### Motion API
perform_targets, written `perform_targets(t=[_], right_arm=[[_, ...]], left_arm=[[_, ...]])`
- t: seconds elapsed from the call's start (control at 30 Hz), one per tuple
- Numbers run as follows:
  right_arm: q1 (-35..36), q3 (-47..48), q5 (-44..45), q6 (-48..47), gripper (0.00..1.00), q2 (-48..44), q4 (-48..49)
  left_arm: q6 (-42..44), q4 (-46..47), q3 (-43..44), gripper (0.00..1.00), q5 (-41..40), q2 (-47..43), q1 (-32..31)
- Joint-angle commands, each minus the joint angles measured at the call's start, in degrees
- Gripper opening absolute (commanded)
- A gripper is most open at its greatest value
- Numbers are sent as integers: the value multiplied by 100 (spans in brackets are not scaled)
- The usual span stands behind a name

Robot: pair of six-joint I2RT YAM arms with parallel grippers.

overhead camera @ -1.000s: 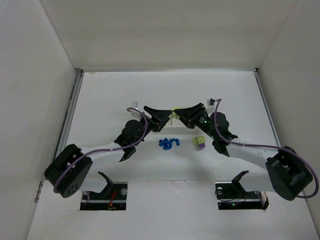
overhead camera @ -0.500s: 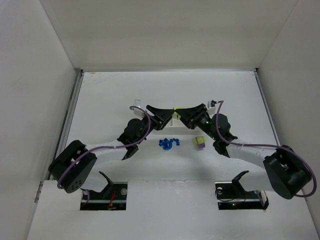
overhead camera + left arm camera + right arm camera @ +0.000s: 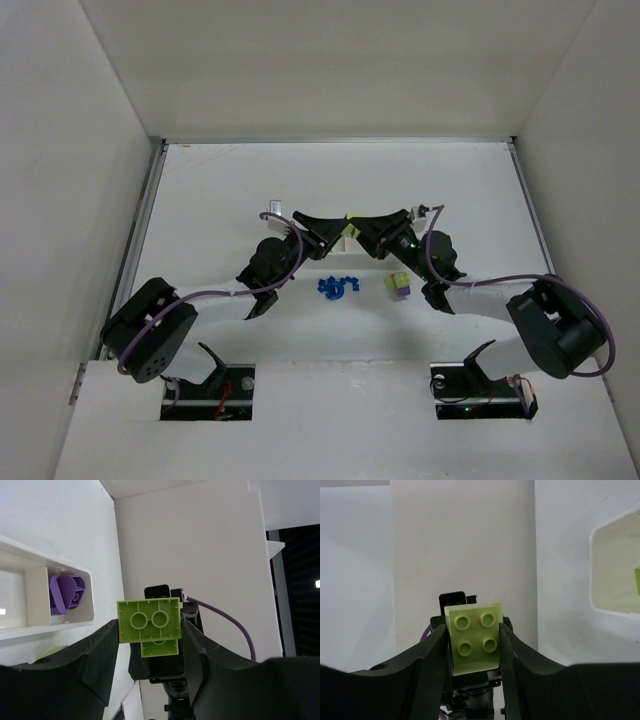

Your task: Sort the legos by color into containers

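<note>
Two sets of jaws are clamped at once on one yellow-green lego [image 3: 149, 620] pair. It is pinched between the fingers of the left gripper [image 3: 150, 630] and of the right gripper [image 3: 472, 647], and is held in the air near the white tray [image 3: 60, 622]. A stacked pair is held, not a single brick.

If the arms are drawn apart unevenly, the pair could be twisted out of one grip and dropped outside the tray. The thin-walled tray could also be knocked by a finger.

Purple legos [image 3: 67, 591] are seen in the tray's end compartment, and the neighbouring one appears bare as far as it shows. A yellow-green sliver [image 3: 637, 580] is glimpsed in the compartment in the right wrist view. A blue heap [image 3: 338, 287] and a yellow-green-and-purple stack [image 3: 399, 284] lie unsorted on the table [image 3: 250, 180].
</note>
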Motion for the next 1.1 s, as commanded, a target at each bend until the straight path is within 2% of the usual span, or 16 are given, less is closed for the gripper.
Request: perform_targets(t=[0.0, 0.17, 0.57, 0.67, 1.07], right_arm=[[27, -44, -189, 275, 48, 68, 563], [19, -71, -127, 170, 56, -29, 475], [-183, -185, -21, -278, 69, -459, 80], [-254, -211, -57, -340, 68, -530, 62], [-254, -133, -232, -481, 53, -310, 115]], left_arm=[[69, 656, 137, 36, 200, -75, -123], [78, 621, 23, 30, 191, -215, -61], [69, 568, -224, 29, 112, -418, 18], [34, 559, -259, 28, 112, -400, 36], [-72, 577, -285, 28, 138, -427, 53]])
